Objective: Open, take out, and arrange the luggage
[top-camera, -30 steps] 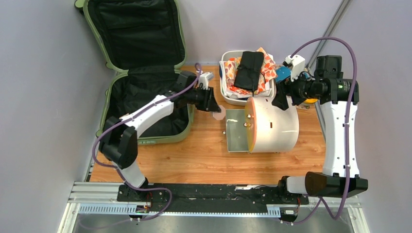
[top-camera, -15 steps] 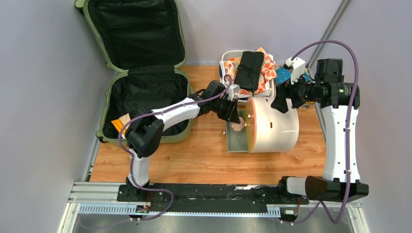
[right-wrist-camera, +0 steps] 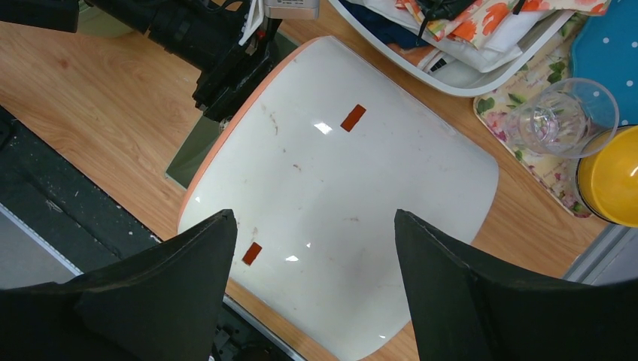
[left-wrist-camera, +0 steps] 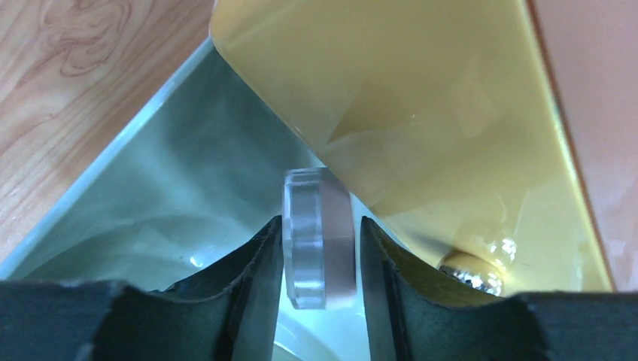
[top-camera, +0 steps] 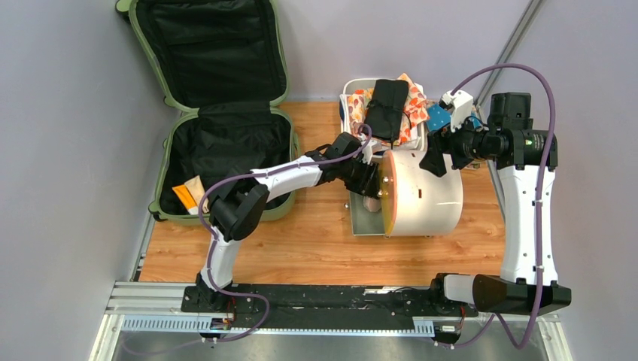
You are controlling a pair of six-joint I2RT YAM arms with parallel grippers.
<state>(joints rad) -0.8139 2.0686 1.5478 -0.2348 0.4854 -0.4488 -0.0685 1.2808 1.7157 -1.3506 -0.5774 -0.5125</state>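
Note:
The luggage (top-camera: 226, 143), a sage-green suitcase with black lining, lies open at the back left, its lid leaning on the wall. An orange and tan packet (top-camera: 188, 195) lies in its near corner. My left gripper (top-camera: 370, 189) reaches right, low over a greenish metal tray (top-camera: 363, 222) in front of the cream cylinder's (top-camera: 425, 194) orange end. In the left wrist view the gripper (left-wrist-camera: 320, 235) is opening around a small pink and clear disc (left-wrist-camera: 320, 248), on edge beside a yellow translucent panel (left-wrist-camera: 421, 113). My right gripper (right-wrist-camera: 316, 241) is open and empty above the cylinder (right-wrist-camera: 338, 188).
A white tub (top-camera: 350, 147) of patterned cloths with a black pouch (top-camera: 387, 107) stands behind the cylinder. A floral tray with a glass (right-wrist-camera: 560, 116) and a yellow bowl (right-wrist-camera: 611, 177) sits at the right. Bare wooden tabletop (top-camera: 301, 248) lies in front.
My left arm has swung right from the suitcase edge to the tray in front of the cylinder, carrying the pink disc. My right arm has hardly moved.

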